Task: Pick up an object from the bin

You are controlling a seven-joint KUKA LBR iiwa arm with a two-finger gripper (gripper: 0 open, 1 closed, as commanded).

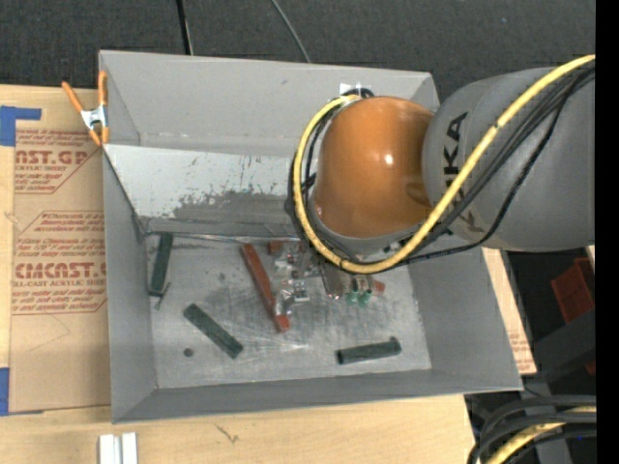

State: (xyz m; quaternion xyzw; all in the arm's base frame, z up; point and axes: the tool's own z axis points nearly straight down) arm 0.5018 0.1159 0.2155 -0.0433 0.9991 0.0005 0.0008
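Arm [503,172] lettered KUKA; pincer [293,295] at red-brown stick [256,271], perhaps touching; open or closed, cannot tell.

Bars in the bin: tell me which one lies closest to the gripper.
The reddish-brown bar, slanting across the middle right beside the gripper. The three dark bars lie farther off: far left, front left and front right.

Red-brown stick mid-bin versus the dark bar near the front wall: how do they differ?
The red-brown stick is reddish; the dark bar is dark green. The stick runs steeply diagonal beside the gripper; the bar lies nearly level, apart from it. Both are slim, straight pieces lying in the bin.
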